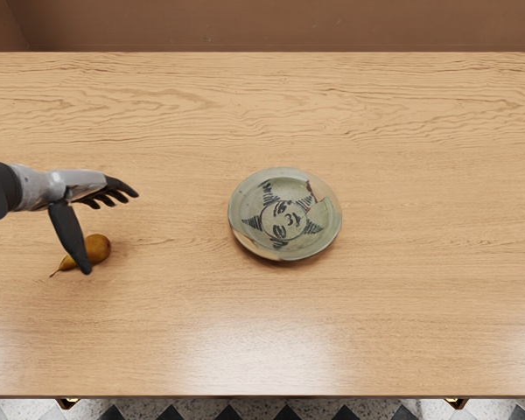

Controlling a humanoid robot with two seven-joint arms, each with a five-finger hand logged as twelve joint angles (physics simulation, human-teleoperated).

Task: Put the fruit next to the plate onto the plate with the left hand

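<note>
Evidently early on, the left hand (83,194) hovers spread wide and empty just beside the pear (97,248), which lies on the worktop (376,332) well left of the plate (238,210); grasping, carrying and placing are not yet done.

- The bench (262,114) fills nearly the whole view. It has a broad top of light wood, its wavy grain running from left to right, with darker streaks towards the far edge.
- A pale sheen lies on the bench top near its front edge, where the wood looks lighter than further back.
- A wall (280,24) of plain brown stands behind the bench, across the top of the view.
- The floor (245,411) shows as a thin band below the front edge, in black and pale speckled checks.
- A small brown left support (67,403) and a matching right support (456,403) peep out from under the front edge, well apart.
</note>
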